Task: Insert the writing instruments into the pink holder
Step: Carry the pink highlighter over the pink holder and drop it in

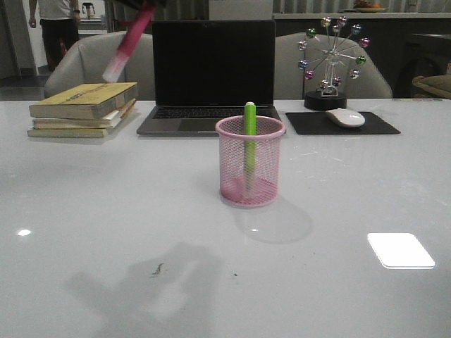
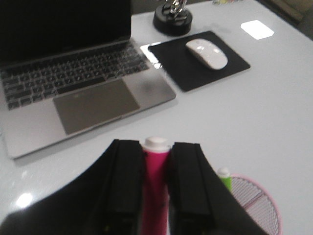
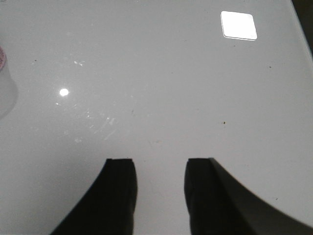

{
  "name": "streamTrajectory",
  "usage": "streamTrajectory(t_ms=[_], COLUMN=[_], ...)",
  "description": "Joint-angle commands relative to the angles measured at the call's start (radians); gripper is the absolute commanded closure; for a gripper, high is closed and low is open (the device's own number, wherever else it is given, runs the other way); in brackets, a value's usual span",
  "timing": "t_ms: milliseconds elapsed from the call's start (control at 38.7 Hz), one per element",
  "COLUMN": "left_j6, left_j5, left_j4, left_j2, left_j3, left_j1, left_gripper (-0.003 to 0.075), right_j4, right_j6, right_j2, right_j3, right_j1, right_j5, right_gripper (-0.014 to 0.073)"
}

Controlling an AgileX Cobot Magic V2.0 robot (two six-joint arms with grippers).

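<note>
Left gripper point(image 2: 155, 196) clamps pink highlighter point(image 2: 155, 186), blurred high up in front view, body cropped. Green highlighter point(image 1: 249, 137) stands in pink holder point(image 1: 250, 171). Right gripper point(image 3: 160, 191) parted, holding nothing, over glossy white table point(image 1: 106, 211). Laptop point(image 1: 211, 77) behind.

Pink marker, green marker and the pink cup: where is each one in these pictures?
pink marker point(image 2: 155, 186): left wrist view, its body, clamped in the left claw.
green marker point(image 1: 249, 130): front view, upper body above the cup rim.
pink cup point(image 1: 232, 172): front view, mesh wall.
</note>
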Motion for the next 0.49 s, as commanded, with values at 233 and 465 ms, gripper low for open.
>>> streamTrajectory(t_ms=[233,465], left_j6=[0.128,0.119], left_j5=[-0.465,-0.666], left_j4=[-0.102,-0.102], left_j2=[-0.002,0.098], left_j3=[-0.030,-0.030], left_j1=[-0.221,-0.353], left_gripper=[0.0629,0.0629], right_j4=[-0.023,-0.023], right_j6=[-0.002,-0.002], right_j2=[-0.003,-0.003], right_j3=[-0.027,-0.027], right_j1=[-0.007,-0.007], right_j5=[-0.014,-0.011], right_gripper=[0.0218,0.0218])
